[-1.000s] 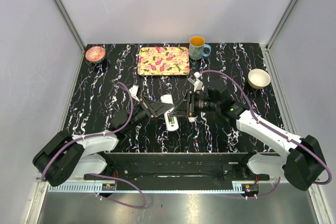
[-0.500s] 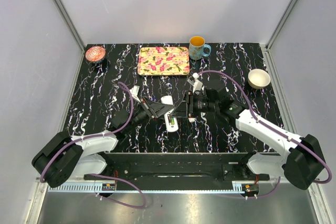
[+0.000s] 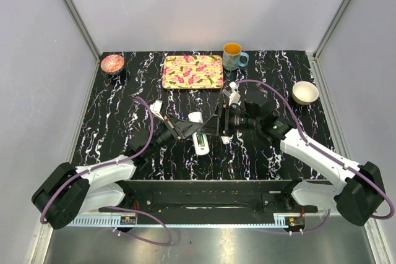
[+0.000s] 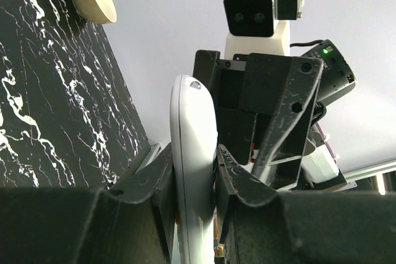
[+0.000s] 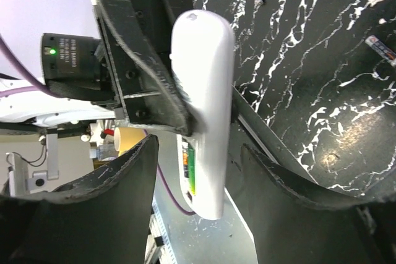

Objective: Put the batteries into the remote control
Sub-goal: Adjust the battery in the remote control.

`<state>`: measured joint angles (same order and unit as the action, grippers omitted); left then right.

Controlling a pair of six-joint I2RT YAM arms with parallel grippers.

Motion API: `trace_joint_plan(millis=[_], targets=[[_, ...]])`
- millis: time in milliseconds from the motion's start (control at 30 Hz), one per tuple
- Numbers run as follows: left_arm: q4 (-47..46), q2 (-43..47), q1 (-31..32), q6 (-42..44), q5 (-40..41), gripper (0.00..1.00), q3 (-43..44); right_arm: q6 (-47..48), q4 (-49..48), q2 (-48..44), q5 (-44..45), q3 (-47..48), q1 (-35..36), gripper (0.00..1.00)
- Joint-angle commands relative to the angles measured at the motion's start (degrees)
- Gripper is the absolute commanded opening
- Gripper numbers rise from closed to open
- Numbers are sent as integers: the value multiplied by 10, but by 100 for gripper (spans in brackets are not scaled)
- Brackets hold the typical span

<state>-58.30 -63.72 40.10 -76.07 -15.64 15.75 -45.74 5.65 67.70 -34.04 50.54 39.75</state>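
My left gripper (image 3: pixel 195 129) is shut on the white remote control (image 3: pixel 199 134) and holds it above the table, back side facing up. In the left wrist view the remote (image 4: pixel 193 109) stands edge-on, clamped between the fingers (image 4: pixel 166 171). My right gripper (image 5: pixel 198 146) is open, its jaws standing either side of the remote's (image 5: pixel 204 60) lower end without touching it. A greenish battery (image 5: pixel 191 171) sits in the open compartment, with an orange-red sliver beside it; I cannot tell whether that is the reddish battery.
A floral tray (image 3: pixel 192 71), an orange-filled blue mug (image 3: pixel 233 56), a pink bowl (image 3: pixel 112 62) and a cream bowl (image 3: pixel 305 92) stand along the back. A small slim object with reddish marks (image 5: pixel 380 50) lies on the table.
The right gripper has opened around the remote. The left gripper keeps its hold on the remote, nearly unmoved.
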Motion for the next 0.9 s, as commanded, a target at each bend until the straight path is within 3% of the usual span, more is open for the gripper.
trace_joint_plan(millis=[0,433,600,867], targets=[[-23,8,2,6,14,0,26,-31,-50,-20,-32,3,4,65],[-37,9,5,-3,7,0,46,32,28,18,-21,10,24,60],[-45,11,9,-7,3,0,49,31,35,29,-5,10,28,54],[-129,11,10,-42,-4,0,46,14,14,45,2,-13,28,49]])
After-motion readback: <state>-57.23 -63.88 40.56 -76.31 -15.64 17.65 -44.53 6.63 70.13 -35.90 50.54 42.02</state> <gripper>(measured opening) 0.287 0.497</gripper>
